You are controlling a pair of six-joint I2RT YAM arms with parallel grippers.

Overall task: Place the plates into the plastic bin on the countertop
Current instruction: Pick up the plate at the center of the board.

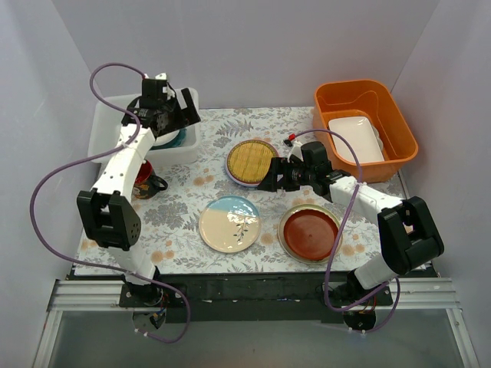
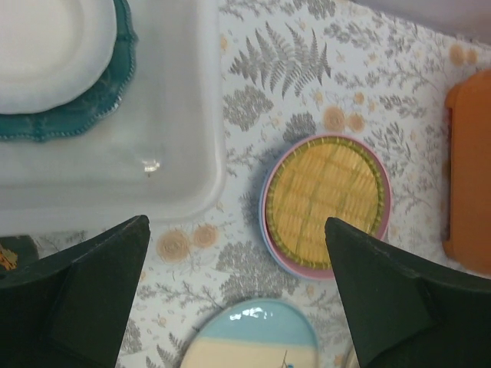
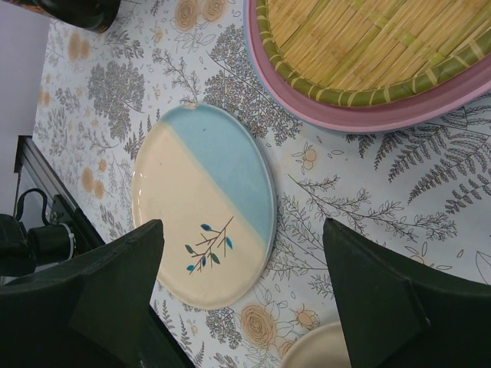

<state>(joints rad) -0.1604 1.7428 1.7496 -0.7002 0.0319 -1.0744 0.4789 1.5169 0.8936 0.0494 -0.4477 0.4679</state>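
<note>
Desk (image 1: pixel 192 222): white, grey ferns, orange flowers. Cream-and-blue plate (image 1: pixel 229 223): blue-leaved twig. Woven plate (image 1: pixel 252 160): yellow, green-rimmed, over a pink plate (image 3: pixel 368 115). Red-brown plate (image 1: pixel 309 232). Teal plate (image 2: pixel 77 119). Bin (image 2: pixel 180 176): translucent white. Tub (image 1: pixel 400 123): orange. My left gripper (image 2: pixel 234 230) and right gripper (image 3: pixel 242 226): black.

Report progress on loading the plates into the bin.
Done: a teal scalloped plate and a pale plate atop it lie in the white translucent plastic bin. In hand: nothing; left gripper and right gripper are open. Remaining: the woven-bamboo yellow plate, cream-and-blue plate and red-brown plate on the countertop.
</note>
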